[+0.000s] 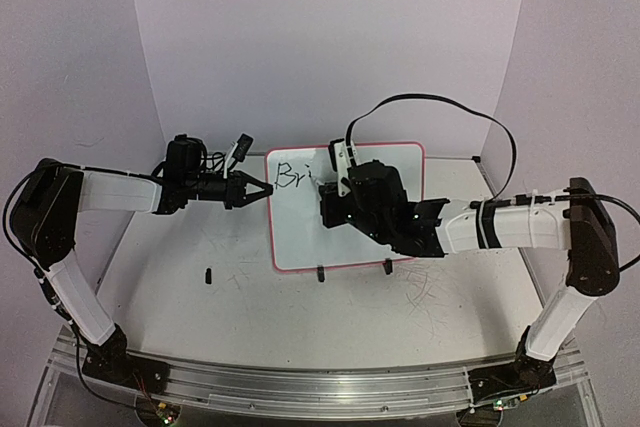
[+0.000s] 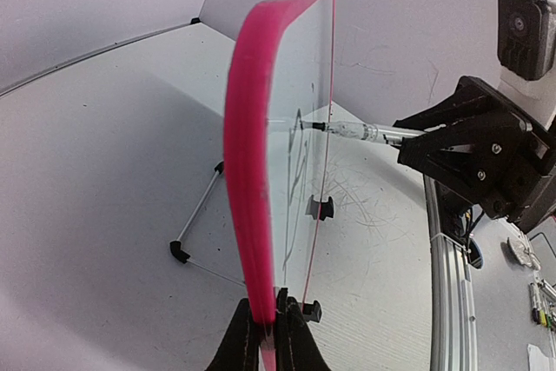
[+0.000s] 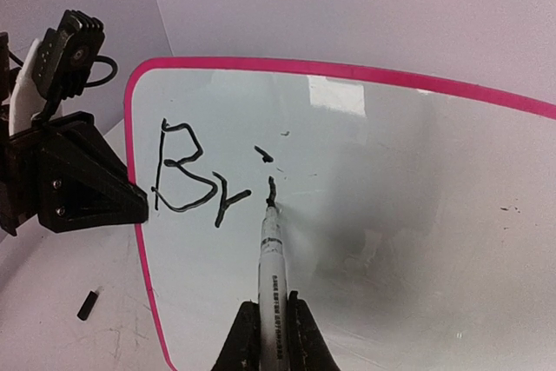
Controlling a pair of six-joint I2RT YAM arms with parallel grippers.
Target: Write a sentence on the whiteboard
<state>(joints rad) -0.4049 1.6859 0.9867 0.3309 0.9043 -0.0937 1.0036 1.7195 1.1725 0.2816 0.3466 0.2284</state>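
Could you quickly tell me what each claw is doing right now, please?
Left claw: closed on the whiteboard frame.
Right claw: closed on a marker.

Marker (image 3: 271, 254) on whiteboard (image 3: 417, 215), right of letters (image 3: 187, 171)

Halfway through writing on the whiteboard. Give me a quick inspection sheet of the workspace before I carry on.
Surface: white table, faint scribble marks in front of the board.
Job's things: whiteboard standing on its feet; sentence reads "Bri" so far; marker tip on the board.
Clutter: small black piece on the table left of the board.
Grippers: left pincer shut on the board's left edge; right pincer shut on the marker.
Cables: black cable arcs from the right wrist camera over to the right.
Surroundings: pale lilac walls; metal rail along the table's front edge, pens, paper and other items beyond it.
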